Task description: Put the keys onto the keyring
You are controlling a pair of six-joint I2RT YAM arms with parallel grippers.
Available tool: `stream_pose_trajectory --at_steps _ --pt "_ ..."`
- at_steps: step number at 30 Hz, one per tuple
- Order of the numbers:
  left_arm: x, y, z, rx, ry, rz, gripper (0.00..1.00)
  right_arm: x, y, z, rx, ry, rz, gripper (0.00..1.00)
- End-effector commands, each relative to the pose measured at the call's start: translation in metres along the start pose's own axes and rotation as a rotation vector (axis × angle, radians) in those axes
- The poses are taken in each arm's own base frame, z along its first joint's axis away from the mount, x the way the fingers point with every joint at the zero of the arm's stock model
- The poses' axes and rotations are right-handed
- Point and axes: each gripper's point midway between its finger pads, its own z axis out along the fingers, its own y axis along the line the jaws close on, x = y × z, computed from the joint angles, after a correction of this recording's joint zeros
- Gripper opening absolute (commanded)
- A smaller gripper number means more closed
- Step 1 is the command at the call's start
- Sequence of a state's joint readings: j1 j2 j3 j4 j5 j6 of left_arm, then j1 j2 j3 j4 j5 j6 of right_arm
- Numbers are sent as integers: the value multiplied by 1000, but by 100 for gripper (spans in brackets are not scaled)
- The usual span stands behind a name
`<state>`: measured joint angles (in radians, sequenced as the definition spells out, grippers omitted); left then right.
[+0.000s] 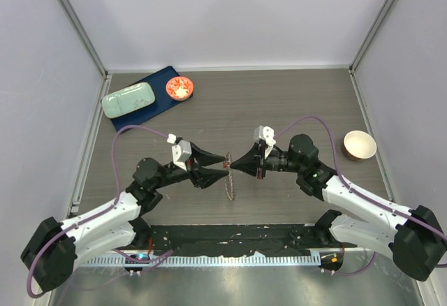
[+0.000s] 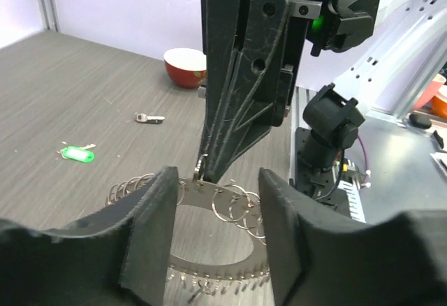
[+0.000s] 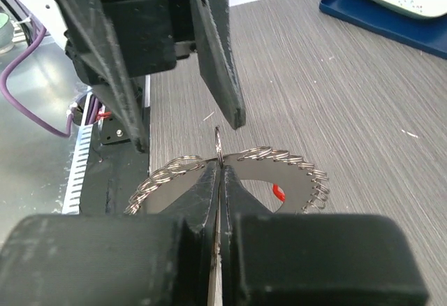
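Observation:
The keyring [image 1: 230, 187] hangs edge-on between the two grippers above the table. My right gripper [image 3: 220, 170] is shut on the keyring's [image 3: 260, 173] upper edge, pinching it at a small split ring. In the left wrist view it [image 2: 202, 173] comes down from above. My left gripper [image 2: 216, 239] is open, with its pads [image 2: 150, 236] on either side of the keyring [image 2: 209, 263], apart from it. The green-tagged key [image 2: 75, 154] lies on the table. A red tag [image 3: 279, 193] shows through the ring's hole. A small silver key [image 2: 149, 117] lies farther off.
A bowl [image 1: 359, 144] stands at the right; it shows red in the left wrist view [image 2: 185, 67]. A blue tray [image 1: 155, 77] at the back left holds a pale green case [image 1: 128, 100] and a small red dish [image 1: 179, 87].

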<state>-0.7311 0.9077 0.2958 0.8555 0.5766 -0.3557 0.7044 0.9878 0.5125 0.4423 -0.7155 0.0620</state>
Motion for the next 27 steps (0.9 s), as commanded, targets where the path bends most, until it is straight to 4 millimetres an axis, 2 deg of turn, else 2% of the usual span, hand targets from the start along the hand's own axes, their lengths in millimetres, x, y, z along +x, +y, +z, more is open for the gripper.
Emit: stream_pose_trajectory --at_steps 1,2,3,4,5,6,7,9,14,15,20,22,27 --pt "-14 -2 -3 -13 27 71 57 -35 -8 -2 51 -5 -59 1" --pt "-14 0 -4 -28 29 81 59 -27 -8 -4 53 38 -59 1" --pt "-10 4 -6 -50 46 87 60 -32 -8 -4 53 42 -63 1" --pt "-12 6 -7 -58 49 121 61 -32 -9 -5 56 55 -62 1" --pt "-5 10 -8 -70 90 131 61 -31 -9 -7 62 92 -59 1" --pt "-6 10 -7 -65 99 145 61 -23 -9 -9 65 130 -39 1" --pt "-4 9 -7 -58 114 145 61 -28 -10 -8 65 132 -59 1" --pt "1 7 -5 -24 149 153 61 -17 -6 -13 59 194 -29 1" --pt "4 6 0 7 169 162 62 -15 -6 -18 60 265 -72 1" --pt "2 4 1 19 161 167 62 -9 -5 -20 53 299 -58 1" --pt "1 1 7 62 156 171 59 -11 -2 -18 34 333 -96 1" --pt "5 -1 10 91 166 163 56 -9 -1 -17 24 345 -94 1" --pt "0 -5 16 129 156 157 49 -6 1 -16 16 366 -102 1"
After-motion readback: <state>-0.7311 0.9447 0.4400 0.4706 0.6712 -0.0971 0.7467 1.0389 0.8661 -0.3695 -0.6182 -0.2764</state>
